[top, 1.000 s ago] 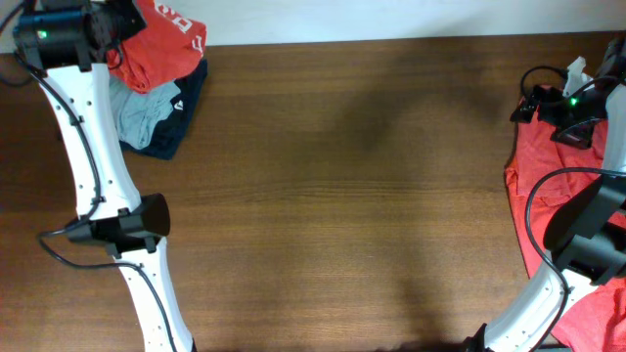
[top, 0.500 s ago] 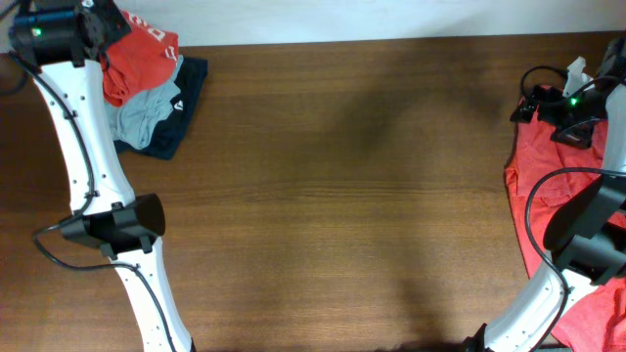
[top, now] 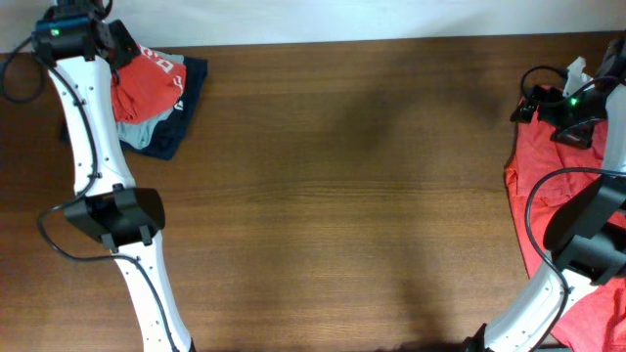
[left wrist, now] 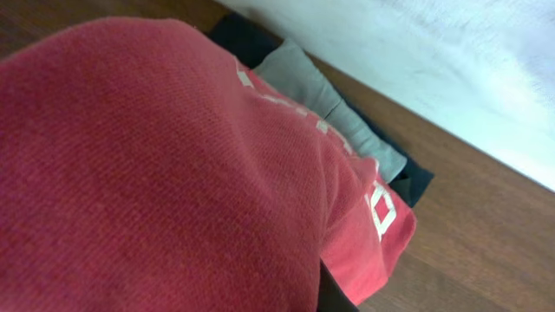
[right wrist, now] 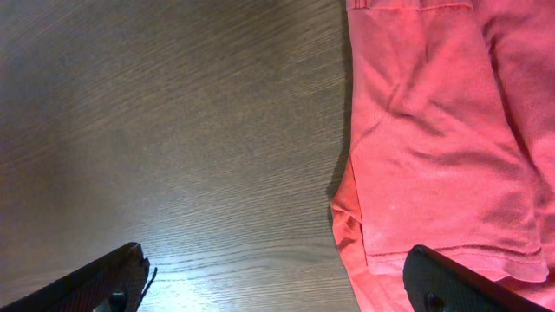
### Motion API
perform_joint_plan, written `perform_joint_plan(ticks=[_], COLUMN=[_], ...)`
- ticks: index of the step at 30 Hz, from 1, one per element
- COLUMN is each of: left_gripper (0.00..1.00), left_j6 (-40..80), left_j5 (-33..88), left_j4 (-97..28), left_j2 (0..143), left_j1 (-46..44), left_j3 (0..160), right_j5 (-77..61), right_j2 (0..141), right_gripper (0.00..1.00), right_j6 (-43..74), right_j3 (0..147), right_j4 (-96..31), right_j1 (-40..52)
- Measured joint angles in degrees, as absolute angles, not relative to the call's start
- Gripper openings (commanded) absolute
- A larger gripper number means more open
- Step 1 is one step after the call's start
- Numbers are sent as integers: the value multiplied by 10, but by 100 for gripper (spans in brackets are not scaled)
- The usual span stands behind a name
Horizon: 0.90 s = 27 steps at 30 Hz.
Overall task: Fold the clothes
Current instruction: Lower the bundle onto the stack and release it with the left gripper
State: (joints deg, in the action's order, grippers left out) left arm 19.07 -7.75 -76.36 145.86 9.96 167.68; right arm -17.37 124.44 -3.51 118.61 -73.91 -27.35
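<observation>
A folded orange-red T-shirt [top: 147,80] with white lettering is being lowered onto a stack at the table's far left corner. My left gripper [top: 113,51] is at its left edge, shut on it. In the left wrist view this T-shirt [left wrist: 173,173] fills much of the frame and hides the fingers. A second orange-red T-shirt [top: 548,186] lies spread out at the right edge. My right gripper [top: 536,98] hangs open above its far left corner. In the right wrist view, the right gripper [right wrist: 273,260] has one finger over bare wood and the other over the cloth [right wrist: 434,130].
Under the folded shirt lie a grey garment [top: 135,130] and a navy one [top: 183,106], also seen as grey [left wrist: 321,95] and navy [left wrist: 414,184] in the left wrist view. A white wall runs along the table's far edge [top: 372,41]. Brown wood [top: 342,196] spans the middle.
My left gripper has shifted with the folded red T-shirt, which is now lower over the grey and navy stack. The right arm has not moved.
</observation>
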Motion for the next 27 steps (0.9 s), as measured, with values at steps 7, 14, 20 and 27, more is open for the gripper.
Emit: perform_joint_plan(ticks=[7,14,20,27], left_gripper=[1,0,1,79], left_j6=[194,208,199,163], left_j5=[-77,-78,-80,-84], left_j4=[-787,-803,-807,-842], left_j2=[1475,1491,1504,1513], left_j1=[100,105,114,116], left_j3=[1677,1677,1677,1677], right_j5=[-174,-174,-174,-174], right_j2=[1244,1244,1244,1244], right_gripper=[99,99,99,99], right_j6=[-35,-35,-35,-34], right_j3=[1186,1186,1186,1186], right_j4=[-739,-739,-739,-739], right_j1=[-274,-274,-274,-274])
